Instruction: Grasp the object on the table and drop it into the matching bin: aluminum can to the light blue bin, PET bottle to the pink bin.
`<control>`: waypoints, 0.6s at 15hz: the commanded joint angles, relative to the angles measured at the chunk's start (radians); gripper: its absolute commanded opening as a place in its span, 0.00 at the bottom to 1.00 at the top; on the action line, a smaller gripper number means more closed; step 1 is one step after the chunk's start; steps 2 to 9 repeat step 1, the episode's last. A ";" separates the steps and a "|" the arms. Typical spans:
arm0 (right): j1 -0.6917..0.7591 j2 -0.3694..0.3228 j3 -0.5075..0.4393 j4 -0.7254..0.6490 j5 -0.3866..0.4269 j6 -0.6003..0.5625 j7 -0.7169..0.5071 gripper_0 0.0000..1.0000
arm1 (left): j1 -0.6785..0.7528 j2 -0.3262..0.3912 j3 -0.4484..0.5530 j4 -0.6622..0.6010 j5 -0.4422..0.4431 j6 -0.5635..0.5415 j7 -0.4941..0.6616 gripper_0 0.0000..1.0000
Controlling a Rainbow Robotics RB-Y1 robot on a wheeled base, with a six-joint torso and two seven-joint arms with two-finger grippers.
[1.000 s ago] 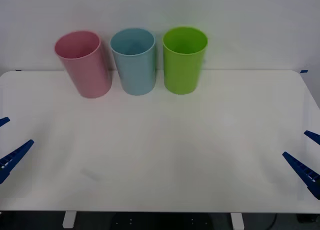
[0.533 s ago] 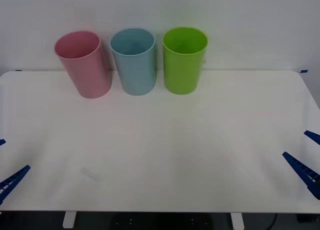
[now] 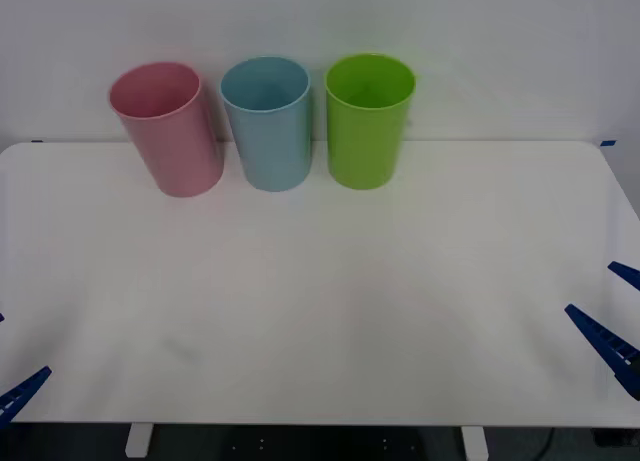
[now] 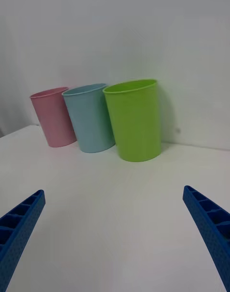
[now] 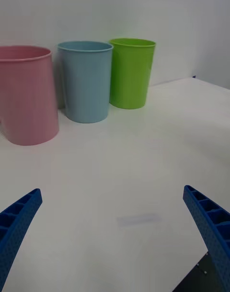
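Three smooth, tapering plastic bins, pink [image 3: 168, 129], blue [image 3: 267, 123], green [image 3: 367, 120], stand on the matte white table [image 3: 320, 291]. Both ribbed grippers, left [image 5: 115, 239] and right [image 4: 115, 234], hang wide open, well apart from them.

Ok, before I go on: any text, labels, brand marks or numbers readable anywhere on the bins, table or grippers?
None readable.
The pink bin, light blue bin and green bin have plain walls with no print.
The table is bare white, with no marking.
The left gripper and right gripper fingers carry no lettering.
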State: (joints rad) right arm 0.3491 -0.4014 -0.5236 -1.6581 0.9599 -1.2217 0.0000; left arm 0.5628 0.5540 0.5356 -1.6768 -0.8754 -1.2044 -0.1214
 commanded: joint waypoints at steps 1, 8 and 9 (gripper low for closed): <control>0.000 0.000 0.000 0.000 0.000 0.000 0.000 1.00 | 0.000 0.000 0.000 0.000 0.000 0.000 0.000 1.00; 0.000 0.000 0.000 0.000 0.000 0.000 0.000 1.00 | 0.000 0.000 0.000 0.000 0.000 0.000 0.000 1.00; 0.000 0.000 0.000 0.000 0.000 0.000 0.000 1.00 | 0.000 0.000 0.000 0.000 0.000 0.000 0.000 1.00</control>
